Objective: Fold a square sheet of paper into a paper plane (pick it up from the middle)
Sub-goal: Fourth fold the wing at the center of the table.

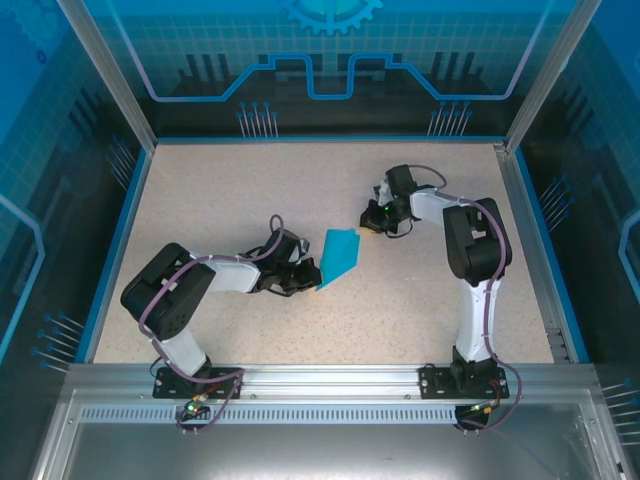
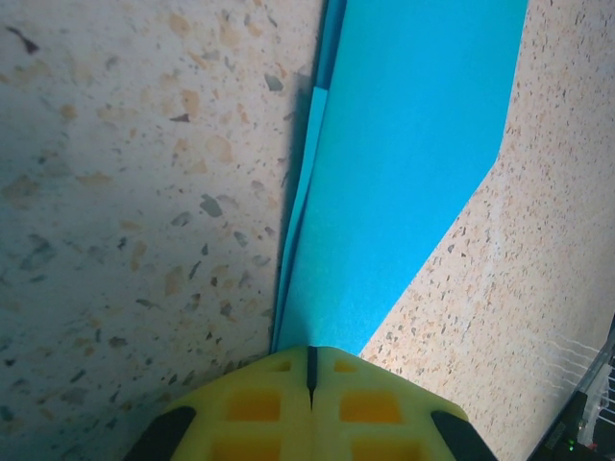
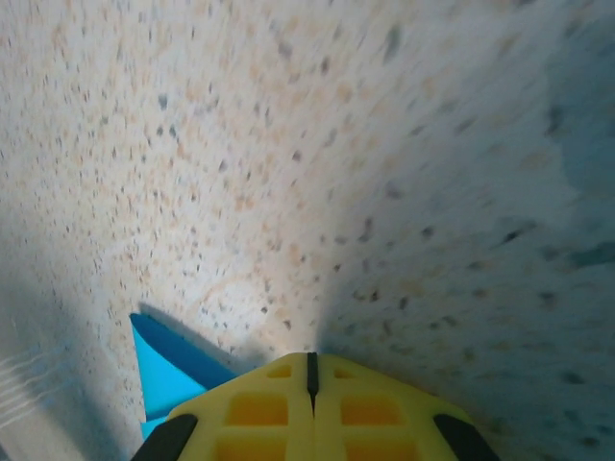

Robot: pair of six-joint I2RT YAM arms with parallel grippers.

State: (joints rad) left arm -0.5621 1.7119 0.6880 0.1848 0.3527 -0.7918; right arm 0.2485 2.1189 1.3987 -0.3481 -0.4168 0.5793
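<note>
Paper plane (image 1: pixel 340 257) lies flat on the speckled tabletop (image 1: pixel 220 190), right between the two claws. It's a turquoise pointed shape with a couple of layers stacked along one long edge.

The left claw (image 1: pixel 312 286) is clenched. In its wrist view the yellow fingers (image 2: pixel 255 403) meet with just a thin dark seam between them. The plane's (image 2: pixel 404 173) narrow end runs straight up to the tips of that claw (image 2: pixel 310 353) and widens going away in front of it. Can't tell if the tip is actually pinched or just touched.

The right claw (image 1: pixel 368 226) is clenched too and grasping nothing, its tips (image 3: pixel 310 357) over bare tabletop. One sharp blue corner of the plane (image 3: pixel 163 370) pokes out just beside it, low on the left of its fingers.
</note>
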